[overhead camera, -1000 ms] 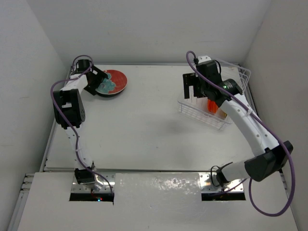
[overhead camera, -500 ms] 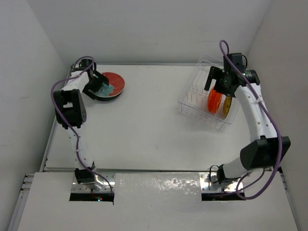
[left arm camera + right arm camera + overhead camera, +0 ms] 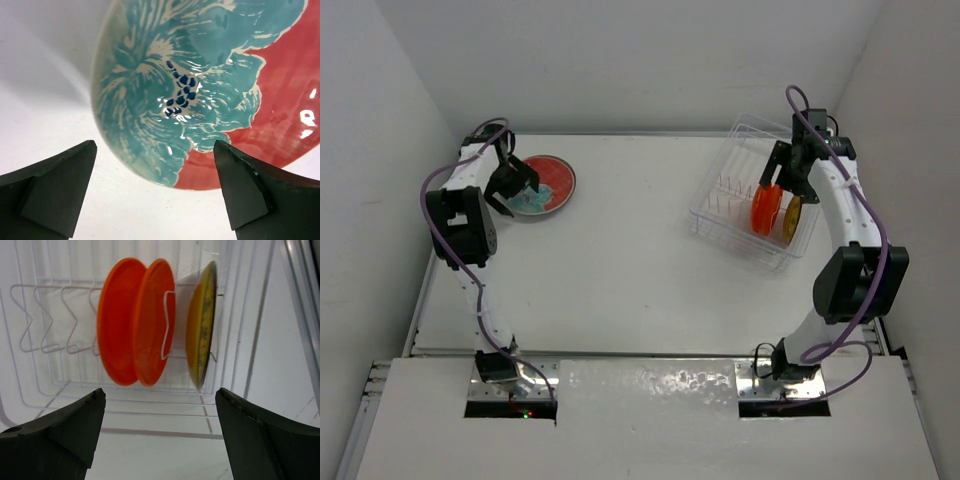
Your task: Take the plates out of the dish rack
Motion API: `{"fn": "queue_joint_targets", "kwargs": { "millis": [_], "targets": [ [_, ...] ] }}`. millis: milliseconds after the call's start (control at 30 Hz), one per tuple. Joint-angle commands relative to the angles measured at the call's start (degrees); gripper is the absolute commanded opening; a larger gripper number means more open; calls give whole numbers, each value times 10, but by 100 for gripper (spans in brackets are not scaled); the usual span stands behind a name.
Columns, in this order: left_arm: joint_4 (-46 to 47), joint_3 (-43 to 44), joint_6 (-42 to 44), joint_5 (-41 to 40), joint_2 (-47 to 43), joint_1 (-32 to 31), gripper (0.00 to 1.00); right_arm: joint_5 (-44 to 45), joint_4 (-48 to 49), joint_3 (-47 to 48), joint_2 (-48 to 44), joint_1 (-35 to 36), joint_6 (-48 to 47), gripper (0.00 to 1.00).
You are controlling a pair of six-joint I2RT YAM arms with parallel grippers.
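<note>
The red plate with teal flowers (image 3: 546, 181) lies flat at the table's far left and fills the left wrist view (image 3: 210, 85). My left gripper (image 3: 510, 192) is open and empty at its near-left rim, the jaws (image 3: 154, 150) apart just short of the edge. Two orange plates (image 3: 764, 208) and the yellow-amber plate (image 3: 791, 218) stand on edge in the clear dish rack (image 3: 712, 218). In the right wrist view the orange plates stand close together, left of the yellow-amber plate (image 3: 200, 325). My right gripper (image 3: 778, 183) (image 3: 160, 395) hangs open and empty above them. No dark teal plate shows.
The rack's wire prongs (image 3: 55, 315) stand empty left of the orange plates. White walls close in the table at the back and on both sides; the rack sits near the right wall. Both arms' purple cables arc above them.
The right arm has swung from the rack's left front to its far right, now facing the plates. The red plate has shifted slightly to the near left, and the left gripper stands off its rim.
</note>
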Motion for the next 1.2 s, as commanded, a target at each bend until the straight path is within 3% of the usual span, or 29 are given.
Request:
{"fn": "queue_joint_targets", "kwargs": {
  "millis": [0,167,300,433,567,700,800,833,1167],
  "targets": [
    [-40,36,22,-26,-4,9,100,32,23,10,-8,-22,12,88],
    [-59,43,29,-54,-18,10,100,27,34,0,13,-41,10,84],
    [-52,34,52,-62,-78,8,100,31,43,-8,42,-45,8,80],
    [-6,3,92,-26,-162,6,100,30,83,-37,44,-52,6,65],
    [84,-94,127,55,-284,2,100,9,114,-59,59,-56,-2,58],
    [107,-159,135,140,-347,-7,100,1,112,-67,72,-60,-12,40],
    [104,-170,133,144,-379,-22,100,-4,130,-84,51,-60,-14,12],
    [107,-170,132,145,-385,-35,100,-2,131,-86,43,-60,-14,8],
    [107,-82,77,166,-391,-73,100,-17,107,-9,-51,-60,-12,3]
  ]
}}
